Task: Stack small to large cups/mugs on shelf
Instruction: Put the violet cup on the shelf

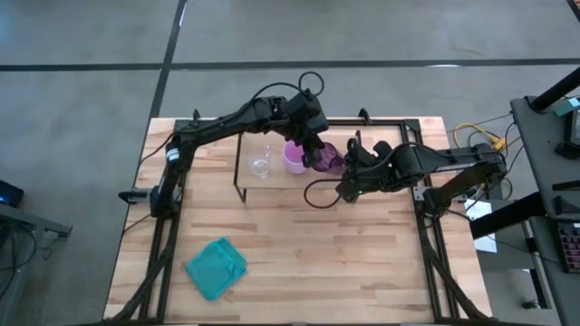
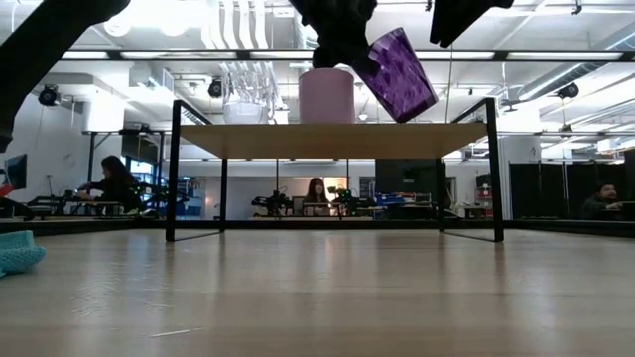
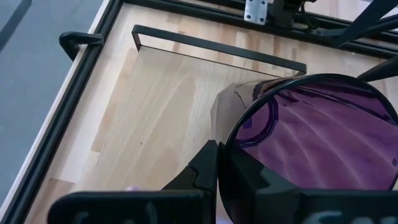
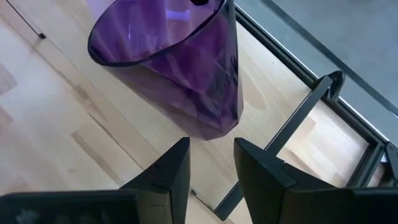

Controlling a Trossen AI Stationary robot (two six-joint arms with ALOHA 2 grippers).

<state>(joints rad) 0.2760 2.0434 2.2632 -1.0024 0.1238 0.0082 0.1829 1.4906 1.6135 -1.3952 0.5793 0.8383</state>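
The dark purple cup (image 2: 399,74) is tilted over the right part of the shelf (image 2: 327,139), next to the upright pink mug (image 2: 327,96). The clear glass (image 2: 248,94) stands farther left on the shelf board. In the high view the glass (image 1: 261,165), mug (image 1: 294,159) and purple cup (image 1: 328,159) form a row. My left gripper (image 1: 314,145) is shut on the purple cup. My right gripper (image 4: 211,165) is open just right of the cup, with its fingers short of the cup's base (image 4: 211,127). My left gripper pinches the purple cup's rim (image 3: 231,138), with one finger (image 3: 202,171) outside the wall and the other inside. It comes from above, slanting down. The cup hangs tilted, mouth toward the mug. Whether its low base edge (image 2: 397,117) touches the shelf board, I cannot tell.
A teal cloth (image 1: 217,267) lies on the table's near left part. The black table frame rail (image 4: 298,118) runs behind the shelf. People sit in the room beyond the table (image 2: 316,193). Bare tabletop (image 1: 344,254) lies in front of the shelf.
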